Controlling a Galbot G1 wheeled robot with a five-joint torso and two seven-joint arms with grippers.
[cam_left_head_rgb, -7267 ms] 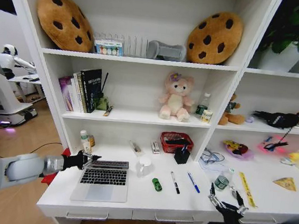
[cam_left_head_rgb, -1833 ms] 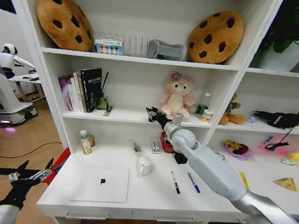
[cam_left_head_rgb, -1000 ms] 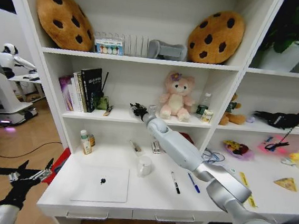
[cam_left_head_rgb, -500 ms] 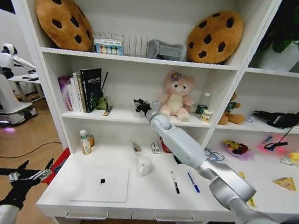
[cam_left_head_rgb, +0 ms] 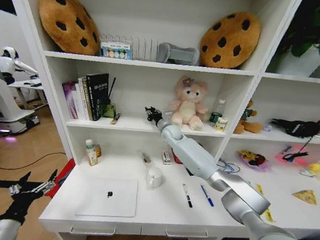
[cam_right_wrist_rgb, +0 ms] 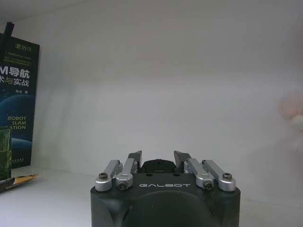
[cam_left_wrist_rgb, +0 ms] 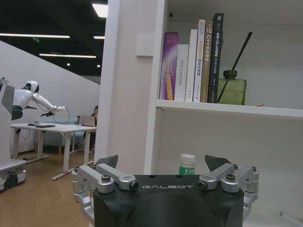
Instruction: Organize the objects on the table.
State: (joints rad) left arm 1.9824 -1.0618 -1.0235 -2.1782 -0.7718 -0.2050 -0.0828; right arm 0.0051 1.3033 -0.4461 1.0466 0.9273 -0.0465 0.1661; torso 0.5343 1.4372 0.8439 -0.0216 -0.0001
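Reaching over the middle shelf (cam_left_head_rgb: 131,126), my right gripper (cam_left_head_rgb: 151,114) hangs just above the board. Its fingers (cam_right_wrist_rgb: 135,156) are drawn close, pinching a small dark item (cam_right_wrist_rgb: 156,164) between them. The books (cam_left_head_rgb: 94,96) stand to one side of these fingers, the back wall ahead of them.

Step in hand, as I judge it: setting one piece of clutter on the shelf. The next move calls for lowering until the item rests on the board, then spreading the fingers without knocking it over.

My left gripper (cam_left_head_rgb: 27,188) idles low beside the table (cam_left_head_rgb: 157,210), fingers (cam_left_wrist_rgb: 106,163) spread wide and empty.

Well below my right fingers, on the table, lie the closed laptop (cam_left_head_rgb: 109,197), black pen (cam_left_head_rgb: 187,195) and blue pen (cam_left_head_rgb: 207,195), all awaiting sorting.

Hard to make out: the item's colour and shape, sunk between the fingers; the gap between it and the board, hidden by the gripper body; and the table's right part, covered by my own arm.
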